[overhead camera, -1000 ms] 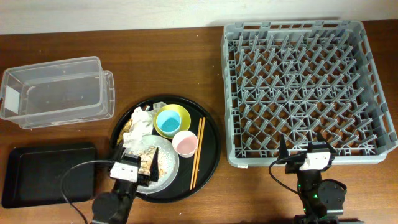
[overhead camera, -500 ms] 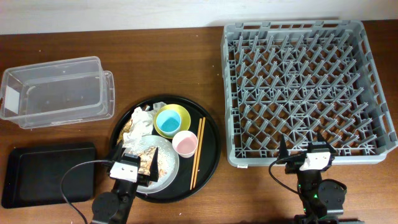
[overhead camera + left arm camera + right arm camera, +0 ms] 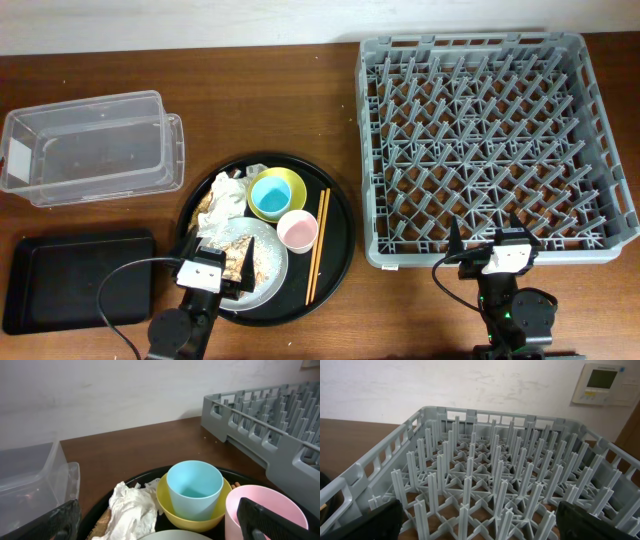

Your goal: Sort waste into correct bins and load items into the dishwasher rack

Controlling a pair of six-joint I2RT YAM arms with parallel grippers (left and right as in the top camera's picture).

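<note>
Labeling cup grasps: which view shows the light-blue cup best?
Left wrist: the light-blue cup is close and unblocked, upright inside the yellow bowl, rim and wall visible. Overhead shows it small, from above only. Right wrist shows only the dishwasher rack, no cup.

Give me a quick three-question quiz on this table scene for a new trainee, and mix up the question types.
1. How many items are loaded in the dishwasher rack?
2. True or false: the light-blue cup sits inside the yellow bowl.
3. Where do the chopsticks lie?
A. in the dishwasher rack
B. on the round black tray, right of the pink cup
C. in the yellow bowl

Key: 1. zero; 2. true; 3. B
</note>
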